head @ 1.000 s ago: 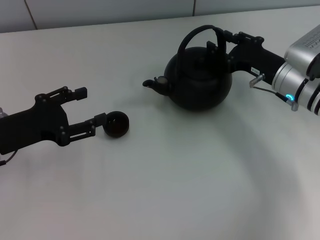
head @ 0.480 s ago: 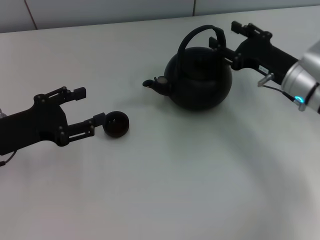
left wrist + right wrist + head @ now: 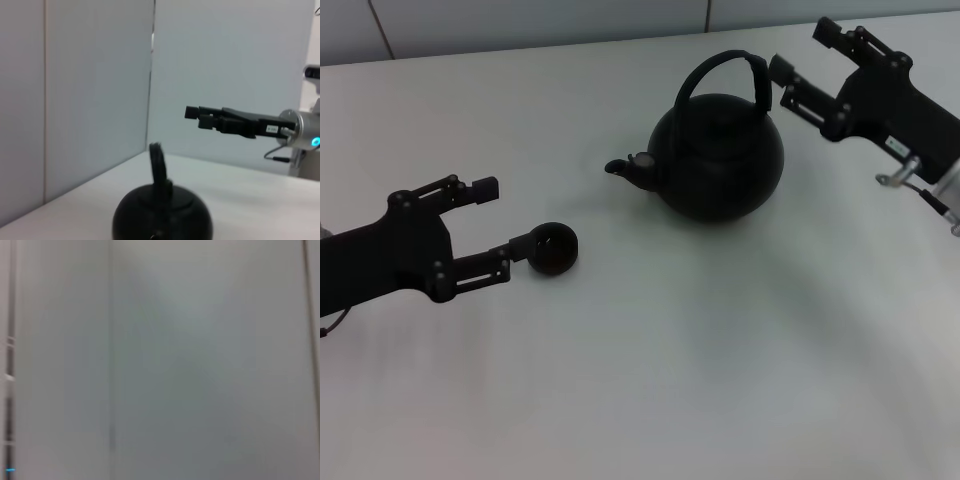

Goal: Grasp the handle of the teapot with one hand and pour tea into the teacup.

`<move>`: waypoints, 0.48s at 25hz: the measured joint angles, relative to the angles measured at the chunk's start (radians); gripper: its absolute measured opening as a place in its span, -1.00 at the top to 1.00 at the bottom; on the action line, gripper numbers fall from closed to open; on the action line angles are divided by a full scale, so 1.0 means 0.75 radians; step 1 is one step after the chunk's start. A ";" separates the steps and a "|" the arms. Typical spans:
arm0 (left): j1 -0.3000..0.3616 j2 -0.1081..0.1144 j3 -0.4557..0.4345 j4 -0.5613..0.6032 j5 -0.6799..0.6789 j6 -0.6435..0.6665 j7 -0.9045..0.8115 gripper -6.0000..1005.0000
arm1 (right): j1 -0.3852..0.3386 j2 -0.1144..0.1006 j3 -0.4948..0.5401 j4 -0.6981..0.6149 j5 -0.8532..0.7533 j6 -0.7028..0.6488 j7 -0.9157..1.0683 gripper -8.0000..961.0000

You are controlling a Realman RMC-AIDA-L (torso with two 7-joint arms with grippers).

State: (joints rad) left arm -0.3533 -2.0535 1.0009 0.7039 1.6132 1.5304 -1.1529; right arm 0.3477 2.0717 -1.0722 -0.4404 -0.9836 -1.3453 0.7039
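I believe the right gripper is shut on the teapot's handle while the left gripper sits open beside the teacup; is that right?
Not quite: in the head view the right gripper is open and clear of the handle, off to the side of the teapot. The left gripper does sit open beside the teacup.

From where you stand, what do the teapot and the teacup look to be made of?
The teapot looks like matte black cast iron or dark ceramic: dull, barely reflective. Its handle appears thin and wrapped. The teacup seems glazed dark ceramic, with a faint sheen.

Right hand (image 3: 807,52) released handle (image 3: 720,75), withdrew upward.
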 joint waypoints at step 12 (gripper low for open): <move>0.035 -0.003 -0.071 0.004 0.000 0.186 -0.021 -0.59 | 0.013 0.004 -0.006 -0.337 -0.673 -0.119 0.492 -0.50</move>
State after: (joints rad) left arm -0.3268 -2.0555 0.9473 0.7072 1.6132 1.6702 -1.1684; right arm 0.3577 2.0746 -1.0769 -0.6932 -1.4882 -1.4346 1.0732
